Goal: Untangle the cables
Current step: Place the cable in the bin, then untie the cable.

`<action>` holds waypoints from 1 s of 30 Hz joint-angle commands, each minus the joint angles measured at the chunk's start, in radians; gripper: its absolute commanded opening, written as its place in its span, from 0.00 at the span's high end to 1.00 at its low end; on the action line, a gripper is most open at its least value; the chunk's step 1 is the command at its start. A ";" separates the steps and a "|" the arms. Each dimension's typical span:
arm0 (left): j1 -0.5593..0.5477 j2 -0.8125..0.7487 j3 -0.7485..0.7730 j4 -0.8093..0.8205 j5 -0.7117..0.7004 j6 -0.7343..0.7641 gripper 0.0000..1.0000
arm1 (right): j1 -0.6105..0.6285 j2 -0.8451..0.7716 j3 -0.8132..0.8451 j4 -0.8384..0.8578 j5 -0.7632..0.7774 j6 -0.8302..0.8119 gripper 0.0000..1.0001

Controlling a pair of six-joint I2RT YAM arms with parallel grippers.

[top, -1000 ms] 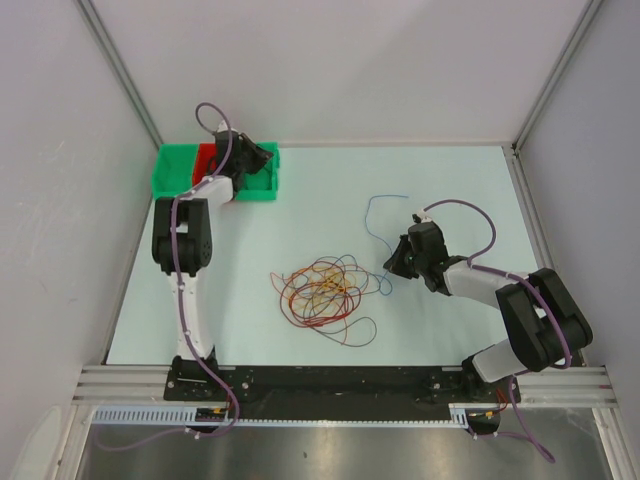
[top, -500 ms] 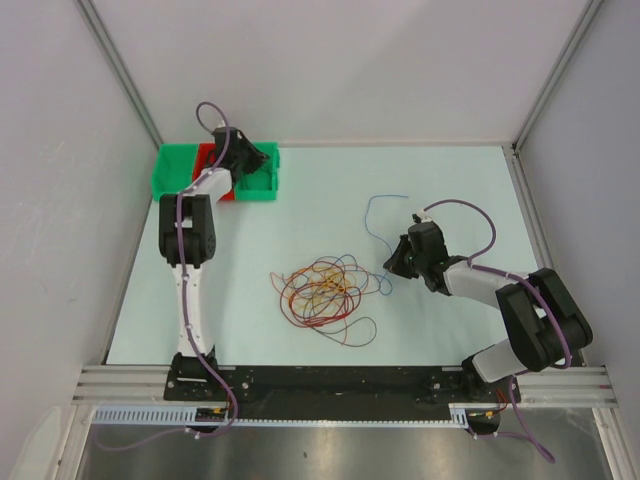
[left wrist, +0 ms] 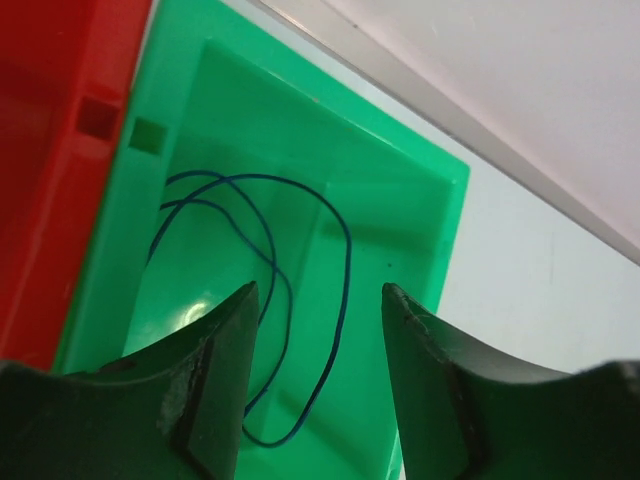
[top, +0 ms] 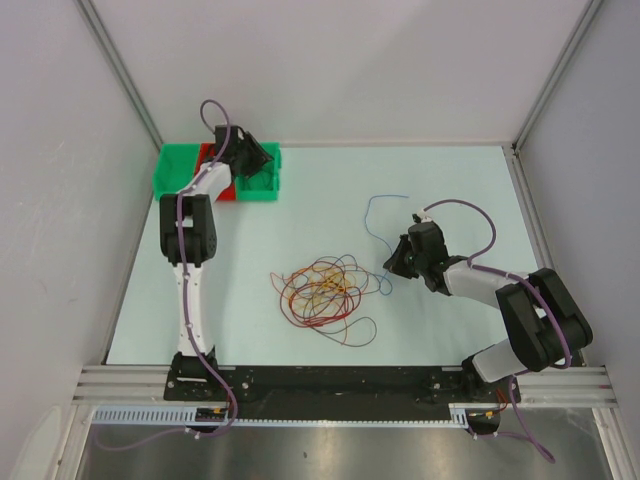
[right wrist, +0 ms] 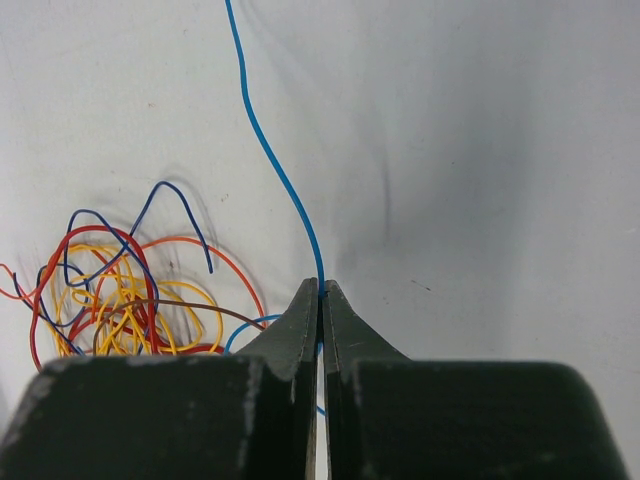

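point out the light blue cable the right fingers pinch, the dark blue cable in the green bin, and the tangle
light blue cable [right wrist: 283, 185]: right wrist view, straight middle stretch
dark blue cable [left wrist: 347, 262]: left wrist view, right side of loop
tangle [top: 322, 288]: top external view, middle of the pile

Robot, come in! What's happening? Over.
Left gripper open above green bin, dark blue wire inside. Right gripper shut on light blue wire beside tangle. Nothing blocking.

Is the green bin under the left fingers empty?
Not empty: a dark blue cable lies looped inside the green bin.
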 commanded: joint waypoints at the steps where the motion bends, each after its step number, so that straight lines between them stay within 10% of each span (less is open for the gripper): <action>1: -0.004 -0.108 0.083 -0.122 -0.053 0.052 0.41 | -0.004 -0.004 0.000 0.027 0.001 -0.016 1.00; 21: -0.041 -0.390 0.039 -0.377 -0.280 0.174 0.36 | -0.003 -0.021 -0.014 0.033 -0.004 -0.019 1.00; 30: -0.176 -0.775 -0.406 -0.350 -0.398 0.309 0.36 | 0.000 -0.084 -0.027 0.041 -0.022 -0.033 1.00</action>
